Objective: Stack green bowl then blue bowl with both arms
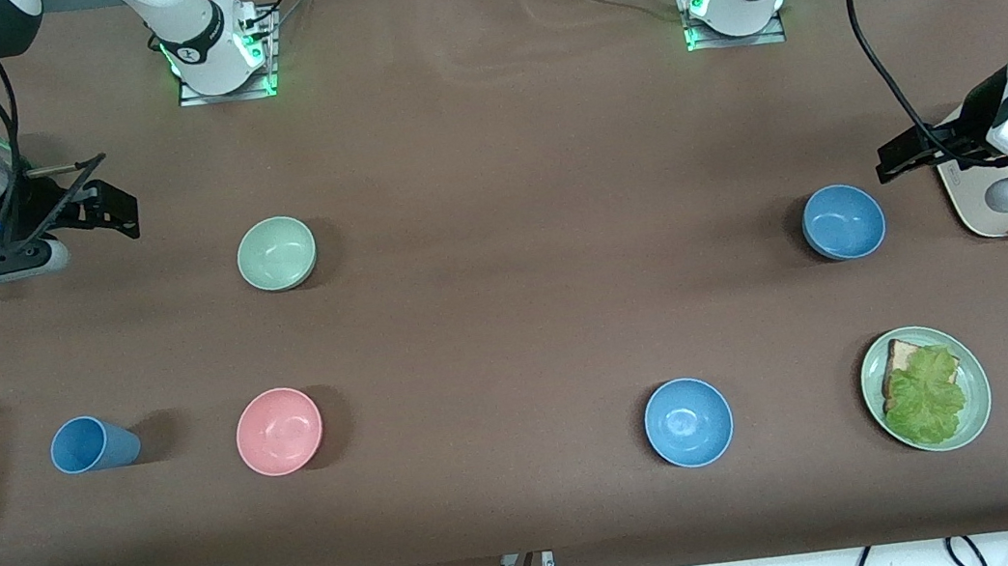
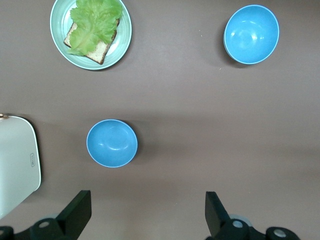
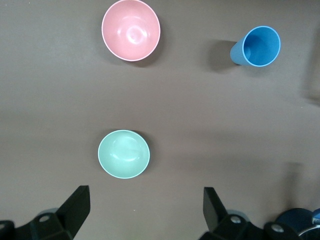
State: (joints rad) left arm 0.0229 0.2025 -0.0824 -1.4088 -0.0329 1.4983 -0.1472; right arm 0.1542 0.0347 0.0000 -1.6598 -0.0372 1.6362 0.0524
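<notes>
Both my grippers are up in the air, jaws apart, holding nothing. Right gripper [image 1: 99,205] hangs over bare table at the right arm's end. Left gripper [image 1: 911,156] hangs by a white board [image 1: 966,203] at the left arm's end. Green bowl [image 1: 276,253] sits upright, farther from the front camera than the pink bowl [image 1: 279,430]. Blue bowl [image 1: 843,222] sits near the left gripper; second blue bowl [image 1: 688,421] is nearer the camera, beside the plate [image 1: 977,415]. Cup [image 1: 93,444] stands upright.

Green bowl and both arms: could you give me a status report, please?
Left pincer and right pincer open, empty. Green bowl and blue bowls untouched, apart. No obstruction.
</notes>
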